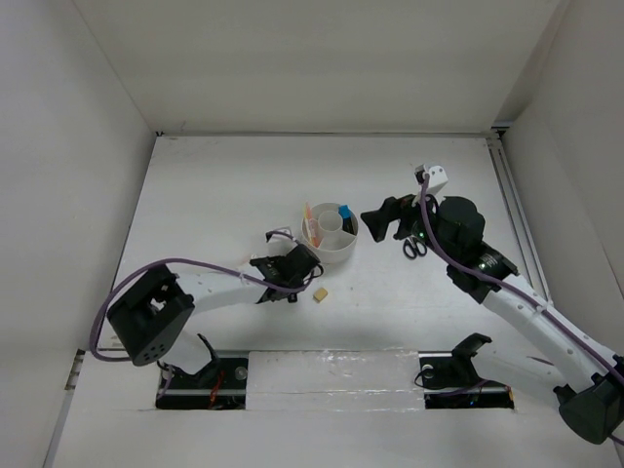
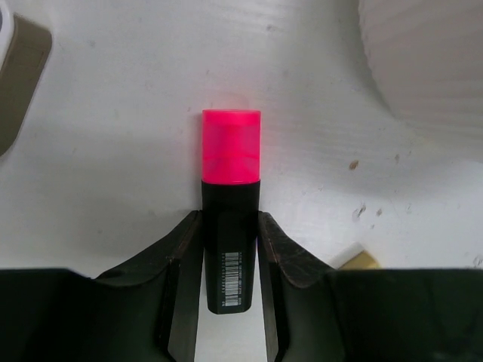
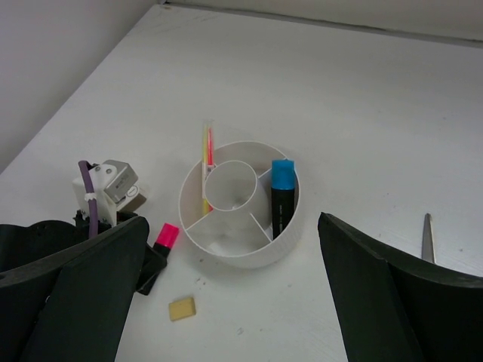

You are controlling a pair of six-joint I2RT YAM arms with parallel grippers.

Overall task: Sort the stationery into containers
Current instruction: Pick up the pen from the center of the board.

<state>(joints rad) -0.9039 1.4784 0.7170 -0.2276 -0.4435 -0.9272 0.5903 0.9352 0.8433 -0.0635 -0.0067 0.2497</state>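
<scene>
The round white organizer point(image 1: 330, 246) stands mid-table. In the right wrist view its point(image 3: 241, 258) right wedge holds a blue-capped marker point(image 3: 281, 192), and its left wedge holds thin pink and yellow pens point(image 3: 206, 162). My left gripper point(image 2: 229, 219) is shut on the black body of the pink-capped marker point(image 2: 231, 147), low over the table just left of the organizer point(image 2: 430, 68). It also shows in the top view point(image 1: 295, 263). The tan eraser point(image 1: 319, 293) lies in front of the organizer. My right gripper point(image 1: 372, 224) is open and empty, above the organizer's right side. The scissors point(image 1: 414, 246) lie beneath the right arm.
The table's side and back walls enclose the white surface. The scissors' blade point(image 3: 428, 237) shows to the right of the organizer. The left wrist's white camera block point(image 3: 113, 185) sits left of the organizer. The eraser point(image 3: 182, 308) lies close to the pink-capped marker point(image 3: 167, 235).
</scene>
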